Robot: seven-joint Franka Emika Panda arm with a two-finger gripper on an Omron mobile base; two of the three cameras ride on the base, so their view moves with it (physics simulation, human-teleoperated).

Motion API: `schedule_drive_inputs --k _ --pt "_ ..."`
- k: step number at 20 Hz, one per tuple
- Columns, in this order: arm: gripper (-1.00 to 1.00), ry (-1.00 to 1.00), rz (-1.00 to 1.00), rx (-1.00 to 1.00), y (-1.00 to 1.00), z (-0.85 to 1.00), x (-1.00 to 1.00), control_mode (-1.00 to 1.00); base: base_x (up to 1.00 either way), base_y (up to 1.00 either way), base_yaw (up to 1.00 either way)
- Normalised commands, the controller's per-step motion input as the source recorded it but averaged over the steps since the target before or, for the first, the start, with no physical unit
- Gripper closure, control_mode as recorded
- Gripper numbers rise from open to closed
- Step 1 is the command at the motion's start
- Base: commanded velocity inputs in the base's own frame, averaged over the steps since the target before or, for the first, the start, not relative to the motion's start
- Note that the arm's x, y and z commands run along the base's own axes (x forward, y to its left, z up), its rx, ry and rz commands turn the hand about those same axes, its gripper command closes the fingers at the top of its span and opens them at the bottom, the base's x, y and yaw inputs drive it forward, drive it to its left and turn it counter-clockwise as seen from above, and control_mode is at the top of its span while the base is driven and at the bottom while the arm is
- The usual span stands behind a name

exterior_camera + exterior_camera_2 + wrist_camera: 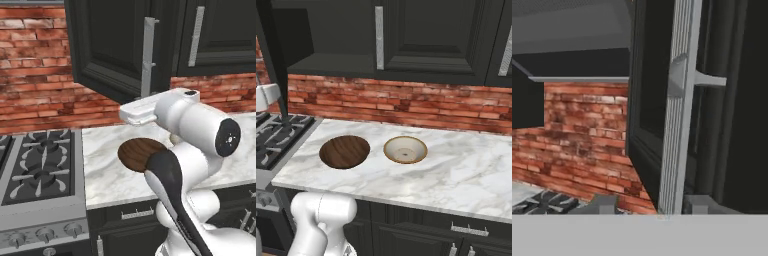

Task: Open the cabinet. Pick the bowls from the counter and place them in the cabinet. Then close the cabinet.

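Gripper: the gripper stands with its two grey fingertips spread apart at the 6 o'clock edge of the hand view, one on each side of the silver bar handle; whether the pads touch the bar cannot be told.
Handle: a long vertical bar running from 12 to 6 o'clock through the hand view, fixed by a short bracket to the edge of the door; in the left base view the same bar rises just above the white hand.
Door: the black raised-panel door is swung out from the cabinet, standing at an angle toward 10 o'clock in the left base view; in the hand view its panel falls away toward 9 o'clock of the bar.
Cabinet: hangs on the brick wall above the counter; a second closed door with its own handle sits at 1 o'clock in the left base view.
Counter: veined marble slab below the cabinet.
Bowls: the wood-grain bowl and the cream bowl rest upright on the counter, near each other but apart, the cream one at 3 o'clock of the brown one in the right base view.
Stovetop: grey gas stovetop with black grates adjoins the counter at 9 o'clock.
Drawers: dark fronts with short handles under the slab.
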Motion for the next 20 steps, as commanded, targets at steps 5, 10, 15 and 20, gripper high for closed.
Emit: schedule_drive_inputs --k 5,10,15,20 --pt "-1.00 0.00 0.00 0.06 -0.44 0.10 -1.00 -1.00 0.00 0.00 0.00" --pt "-1.00 -0.14 0.00 0.05 -0.48 0.11 -1.00 -1.00 0.00 0.00 0.00" --pt "-1.00 0.01 0.04 0.26 -1.00 0.50 -0.42 -1.00 0.00 0.00 0.00" --pt "-1.00 0.04 0.14 0.28 -0.99 0.21 0.03 -1.00 0.00 0.00 0.00"
